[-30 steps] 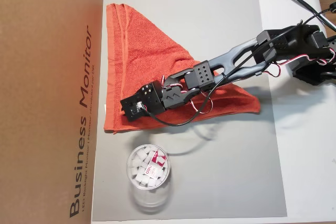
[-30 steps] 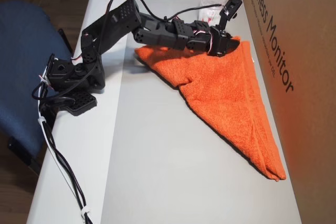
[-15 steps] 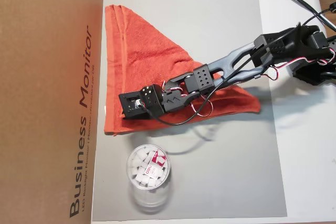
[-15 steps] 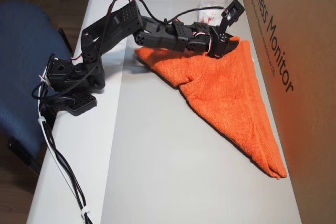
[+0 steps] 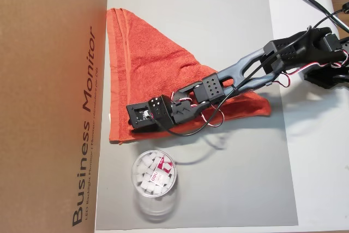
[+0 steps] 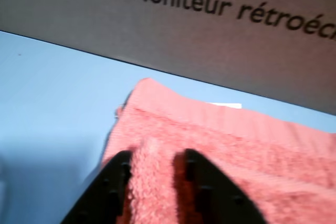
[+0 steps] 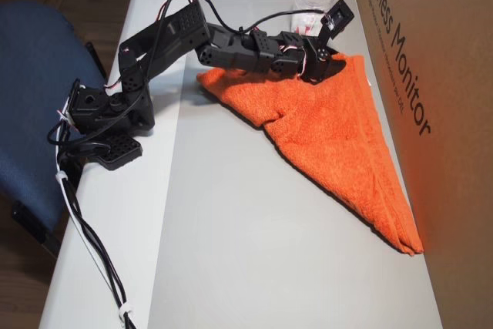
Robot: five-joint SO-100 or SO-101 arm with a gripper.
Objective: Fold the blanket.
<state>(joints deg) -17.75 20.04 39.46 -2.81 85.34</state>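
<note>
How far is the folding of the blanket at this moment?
Done: the blanket lies folded into a triangle on the grey mat. In hand: the gripper pinches cloth near the corner beside the cardboard box. Left: let go of the cloth.

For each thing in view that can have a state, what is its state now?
blanket: folded into a triangle, lying flat on the grey mat.
claw: low on the blanket's corner, a ridge of cloth between its fingers.
plastic tub: upright, filled with white pieces.
cardboard box: standing beside the blanket.
</note>
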